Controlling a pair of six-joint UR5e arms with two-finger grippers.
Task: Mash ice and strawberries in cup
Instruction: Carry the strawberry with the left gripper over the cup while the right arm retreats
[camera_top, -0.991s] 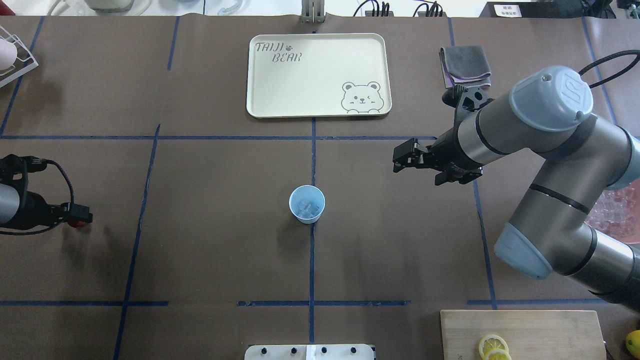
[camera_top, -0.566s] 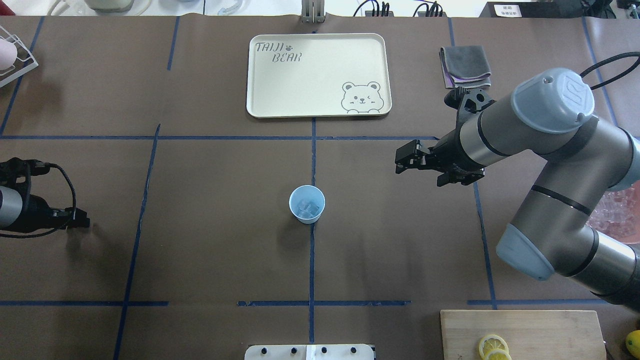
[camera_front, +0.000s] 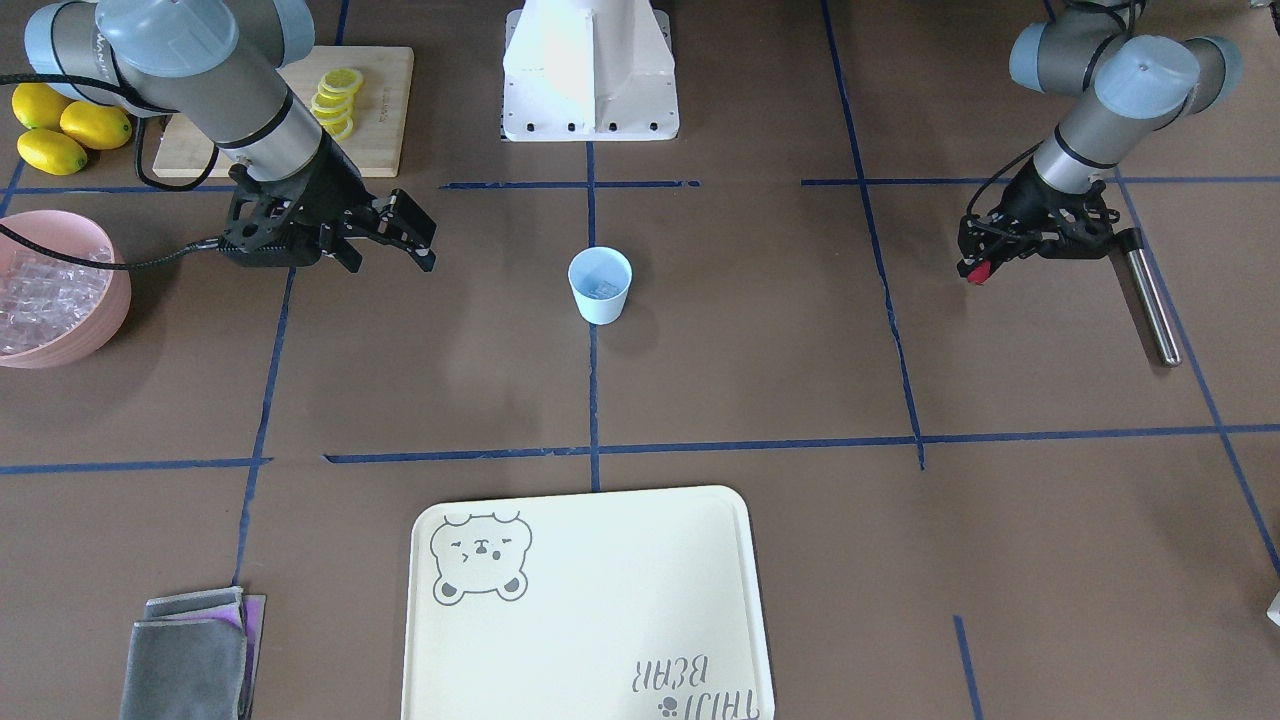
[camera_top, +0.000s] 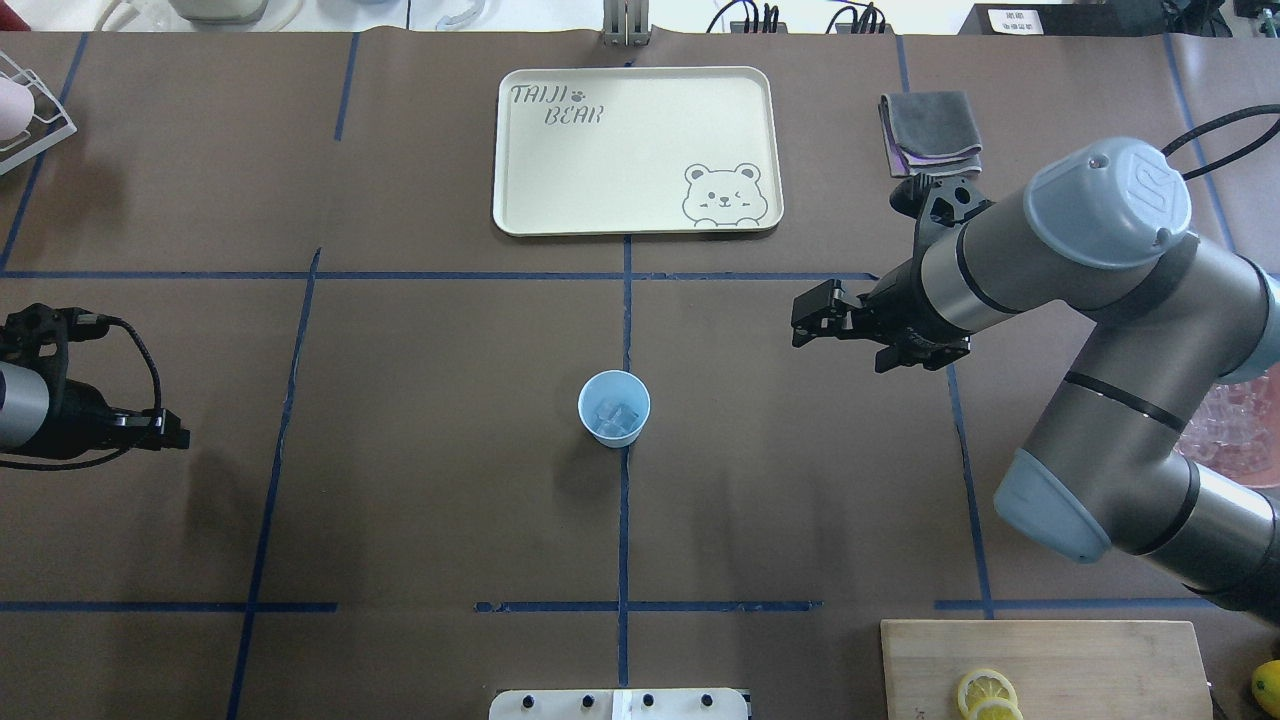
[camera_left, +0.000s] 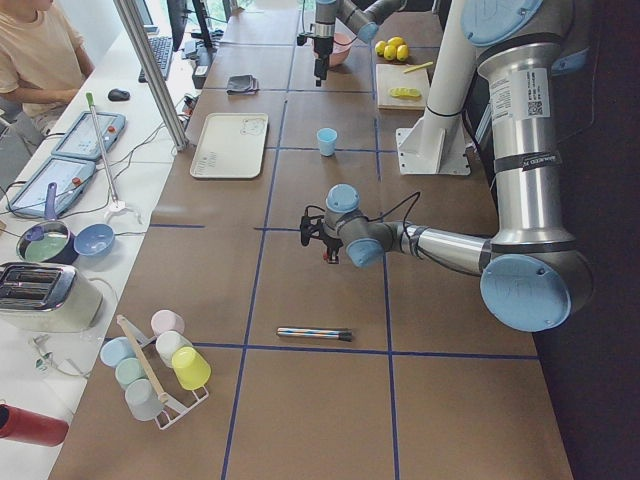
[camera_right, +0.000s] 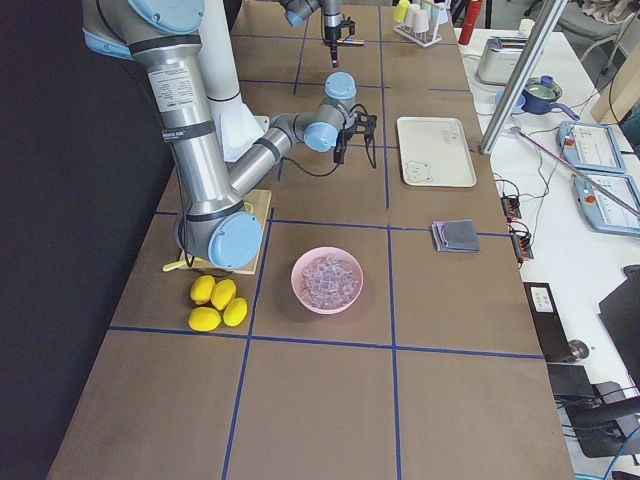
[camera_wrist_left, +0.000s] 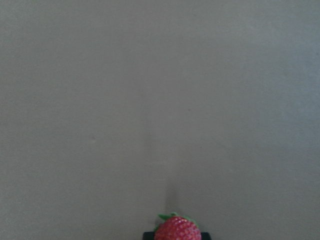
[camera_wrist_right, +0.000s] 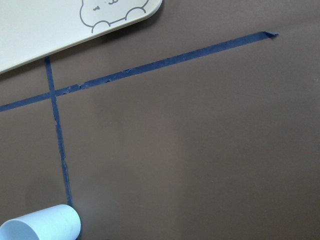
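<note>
My left fingers (camera_top: 168, 432), at the left edge of the overhead view, are clenched on the strawberry (camera_wrist_left: 177, 231). It shows red at the bottom edge of my left wrist view, with only bare bench (camera_wrist_left: 150, 100) ahead of it. The cup (camera_top: 614, 408) stands upright at the centre of the overhead frame, well apart from those fingers. It has ice (camera_top: 616, 416) in it and no berry. My right fingers (camera_front: 415, 222) hang spread and empty at the upper left of the front view. A steel rod (camera_front: 1150, 297) lies untouched on the bench at the right of that view. I judge the ice step done; dropping in the berry and all the mashing remain.
</note>
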